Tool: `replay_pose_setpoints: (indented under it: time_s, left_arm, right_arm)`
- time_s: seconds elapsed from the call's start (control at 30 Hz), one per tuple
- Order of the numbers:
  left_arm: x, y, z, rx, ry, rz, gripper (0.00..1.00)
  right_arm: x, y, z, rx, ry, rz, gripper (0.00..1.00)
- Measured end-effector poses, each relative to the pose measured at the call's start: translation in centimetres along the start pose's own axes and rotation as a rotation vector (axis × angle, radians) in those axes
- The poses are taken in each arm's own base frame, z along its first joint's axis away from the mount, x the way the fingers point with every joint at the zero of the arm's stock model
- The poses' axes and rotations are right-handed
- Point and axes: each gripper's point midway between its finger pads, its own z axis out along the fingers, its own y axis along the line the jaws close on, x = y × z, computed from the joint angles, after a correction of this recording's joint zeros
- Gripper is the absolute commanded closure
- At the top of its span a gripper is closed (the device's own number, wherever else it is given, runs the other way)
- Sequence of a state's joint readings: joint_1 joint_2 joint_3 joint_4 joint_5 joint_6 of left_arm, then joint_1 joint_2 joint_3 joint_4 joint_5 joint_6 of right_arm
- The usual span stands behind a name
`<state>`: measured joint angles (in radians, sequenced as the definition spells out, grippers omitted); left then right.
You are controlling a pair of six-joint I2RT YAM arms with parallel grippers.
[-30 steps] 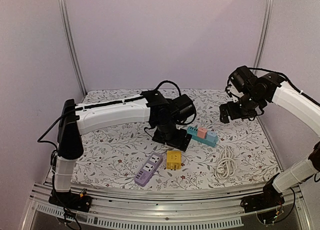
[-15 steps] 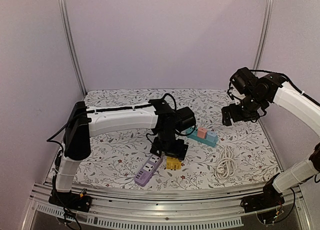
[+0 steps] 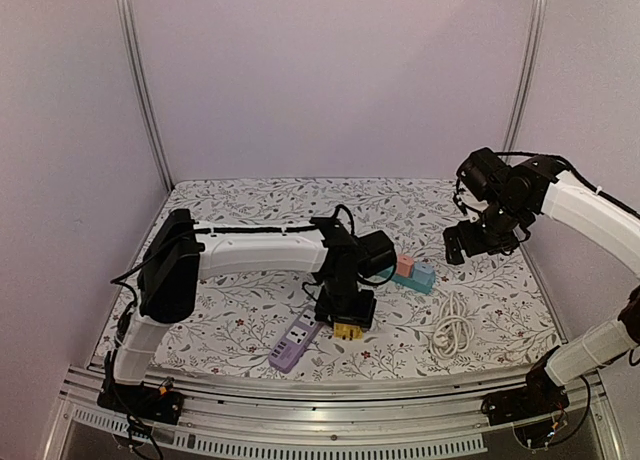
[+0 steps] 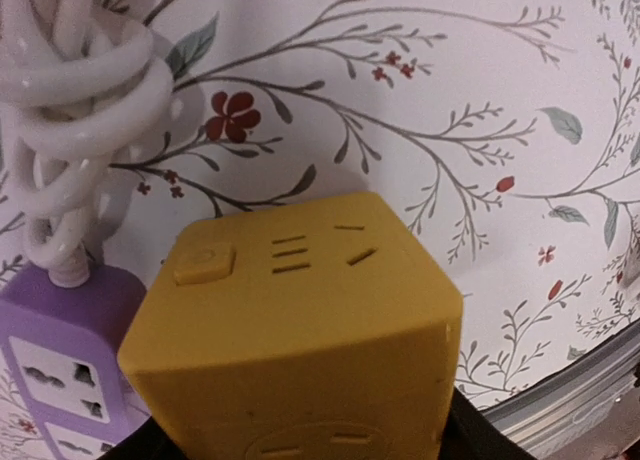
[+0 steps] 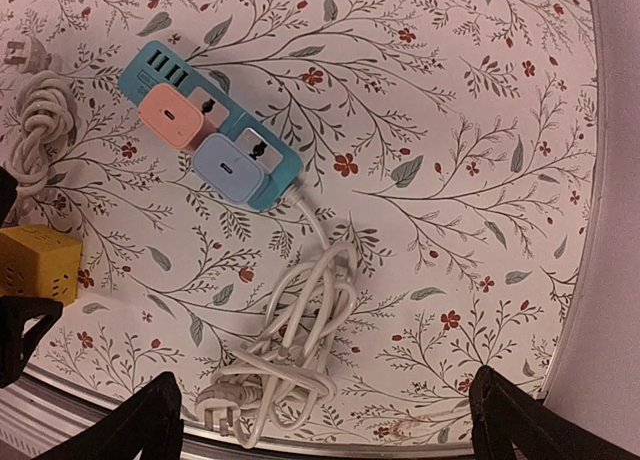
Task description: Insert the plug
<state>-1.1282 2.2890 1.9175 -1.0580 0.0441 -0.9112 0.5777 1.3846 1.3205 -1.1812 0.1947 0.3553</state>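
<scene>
Nothing is inserted yet. The left gripper [image 3: 345,315] straddles the mustard-yellow cube socket [image 4: 300,330], though I cannot tell if it grips. The right gripper [image 5: 325,412] hangs wide open and empty above the white plug [image 5: 213,405].

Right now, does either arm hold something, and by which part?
Left fingers flank the yellow cube at its sides; hold cannot be told. Right fingers hold nothing.

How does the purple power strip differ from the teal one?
The purple power strip shows empty sockets; the teal power strip holds a pink adapter and a blue adapter. The purple one lies nearer the front, the teal one farther back. Both trail white cords.
</scene>
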Motion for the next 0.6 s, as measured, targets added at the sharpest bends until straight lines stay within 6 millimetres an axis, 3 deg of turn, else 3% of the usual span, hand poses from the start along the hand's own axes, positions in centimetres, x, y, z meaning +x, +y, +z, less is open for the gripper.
replay_pose_setpoints:
  time_s: [0.2,0.4,0.6]
  left_arm:
    - [-0.9,0.2,0.0,-0.027,-0.059,-0.001,0.62]
    - [-1.4,0.3,-0.3,-0.056,-0.140,0.070,0.64]
    - [0.9,0.0,-3.2,0.013,-0.235,0.236,0.62]
  right_arm:
    - [0.0,0.1,0.0,-0.006,-0.005,-0.012,0.01]
    - [-0.1,0.6,-0.4,-0.044,-0.012,-0.015,0.01]
    - [0.5,2.9,-1.4,-0.184,0.020,-0.006,0.01]
